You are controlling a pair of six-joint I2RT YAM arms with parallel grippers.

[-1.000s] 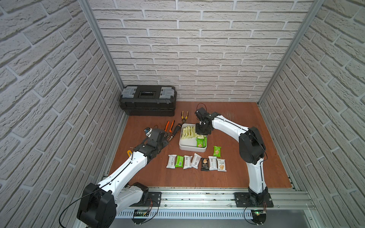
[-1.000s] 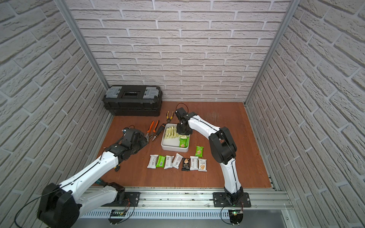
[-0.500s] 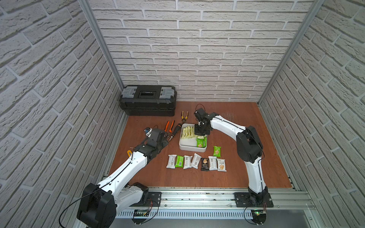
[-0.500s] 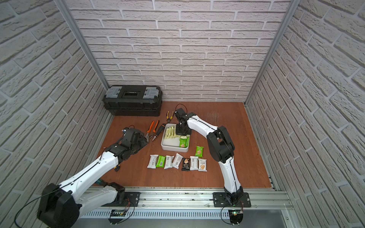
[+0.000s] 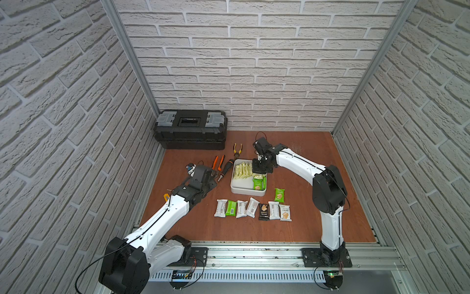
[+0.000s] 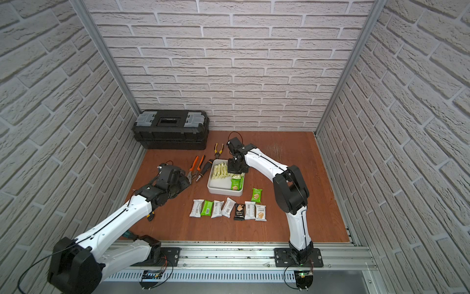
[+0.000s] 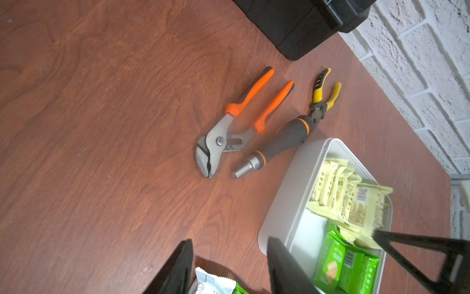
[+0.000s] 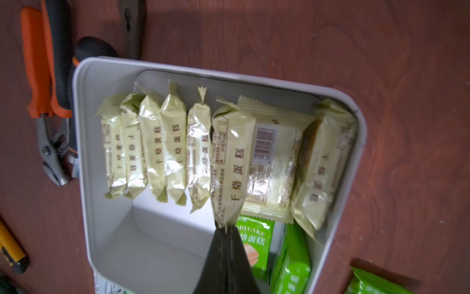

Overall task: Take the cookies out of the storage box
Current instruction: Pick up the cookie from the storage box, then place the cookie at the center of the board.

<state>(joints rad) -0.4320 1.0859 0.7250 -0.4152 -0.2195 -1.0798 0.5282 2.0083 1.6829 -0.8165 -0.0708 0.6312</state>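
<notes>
- On the reddish wood tabletop point(image 5: 292, 234), boxed in by white brick walls point(image 5: 254, 76) on three sides, the white storage box point(image 5: 244, 192) sits pretty much dead centre.
- Headcount: one black toolbox point(image 5: 190, 129) far out at 10 o'clock of it, orange pliers point(image 5: 219, 163) and one screwdriver point(image 5: 227, 168) close in at 10, yellow pliers point(image 5: 237, 150) at 11, seven cookies point(image 5: 251, 207) lined up at 6, one green loner point(image 5: 279, 194) at 4.
- Right wrist view counts eight pale yellow packets point(image 8: 152, 147) inside plus at least two green ones point(image 8: 292, 267), and the right pincer point(image 8: 225, 229) clamped on the crimped end of one yellow cookie point(image 8: 232, 157); both top views hide that grip.
- Left wrist view: left pincer point(image 7: 229, 240) gapes, nothing in it.
</notes>
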